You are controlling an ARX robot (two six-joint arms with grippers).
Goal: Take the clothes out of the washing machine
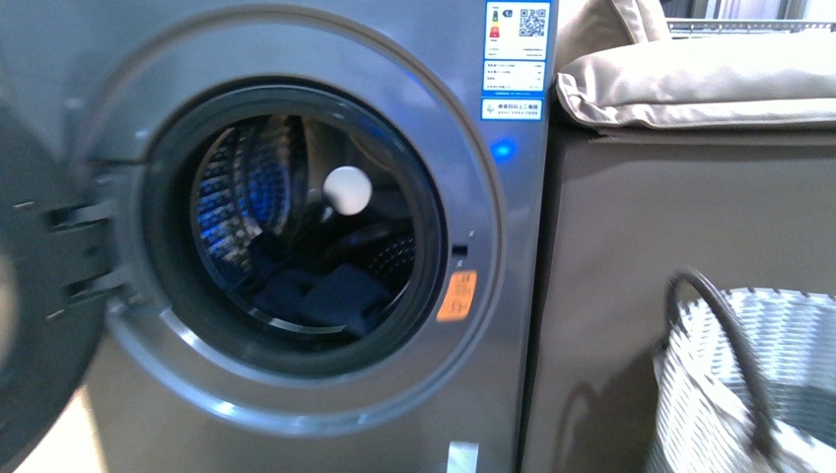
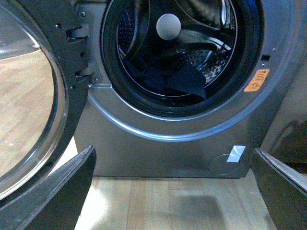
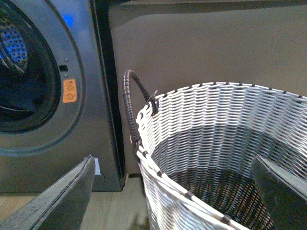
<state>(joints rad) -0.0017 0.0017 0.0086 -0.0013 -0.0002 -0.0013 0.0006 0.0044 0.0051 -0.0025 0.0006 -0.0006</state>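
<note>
So my left gripper (image 2: 168, 191) and right gripper (image 3: 168, 191) are spread wide and empty, and next I reach inside the washing machine (image 2: 158, 148) for the clothes (image 2: 184, 81).

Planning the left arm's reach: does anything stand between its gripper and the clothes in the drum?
Nothing visible does. The porthole door is swung open to one side, and the navy clothes lie low in the drum, facing the open left gripper.
</note>
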